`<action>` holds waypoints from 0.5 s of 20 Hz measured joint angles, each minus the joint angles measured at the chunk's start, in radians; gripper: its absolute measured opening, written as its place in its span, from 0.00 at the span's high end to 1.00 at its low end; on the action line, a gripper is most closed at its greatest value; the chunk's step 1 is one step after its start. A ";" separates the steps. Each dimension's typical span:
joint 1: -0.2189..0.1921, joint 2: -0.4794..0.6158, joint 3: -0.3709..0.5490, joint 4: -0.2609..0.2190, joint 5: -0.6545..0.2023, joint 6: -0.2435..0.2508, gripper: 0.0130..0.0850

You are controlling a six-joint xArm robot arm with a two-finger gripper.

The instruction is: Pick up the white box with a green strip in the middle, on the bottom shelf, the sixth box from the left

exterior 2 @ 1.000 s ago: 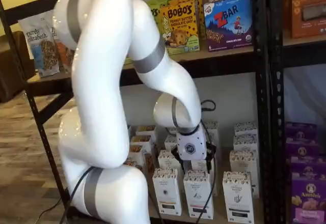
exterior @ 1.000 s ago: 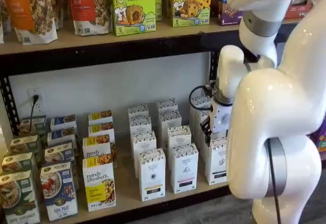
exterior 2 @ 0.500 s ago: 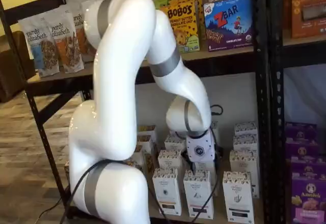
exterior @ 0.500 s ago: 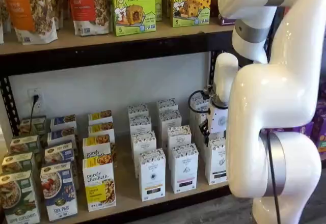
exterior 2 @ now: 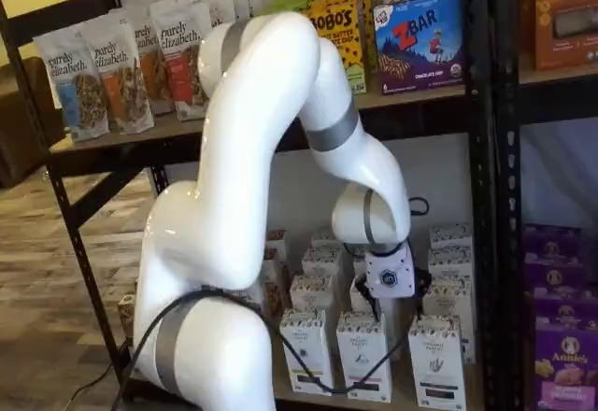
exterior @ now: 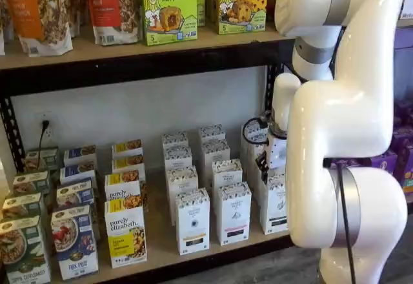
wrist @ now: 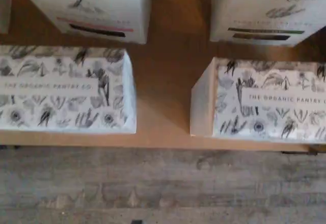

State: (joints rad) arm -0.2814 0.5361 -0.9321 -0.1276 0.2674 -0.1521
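The white box (exterior: pixel 275 203) stands at the front of the right-hand column of tall white cartons on the bottom shelf (exterior: pixel 160 240), half hidden by my arm. In a shelf view it (exterior 2: pixel 436 360) shows whole, with a speckled top band and a dark strip low on its front. My gripper (exterior 2: pixel 381 304) hangs low over the white cartons, just left of and behind that box. Its white body also shows in a shelf view (exterior: pixel 267 166). Its fingers are not plain. The wrist view looks down on two speckled carton tops (wrist: pixel 265 101), with wooden board (wrist: pixel 168 81) between them.
Two more white cartons (exterior: pixel 192 223) (exterior: pixel 233 213) stand left of the white box, and a purely elizabeth box (exterior: pixel 126 232) beyond them. Rows of like cartons stand behind. A black rack post (exterior 2: pixel 486 196) rises right of the box. Bobo's boxes (exterior: pixel 169 6) stand on the upper shelf.
My arm has swung right along the bottom shelf. The gripper has moved right and a little lower, from over the middle white column toward the right-hand one.
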 joint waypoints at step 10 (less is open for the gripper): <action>-0.024 0.192 -0.242 0.087 0.036 -0.107 0.00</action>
State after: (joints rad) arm -0.3055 0.7278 -1.1740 -0.0407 0.3033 -0.2586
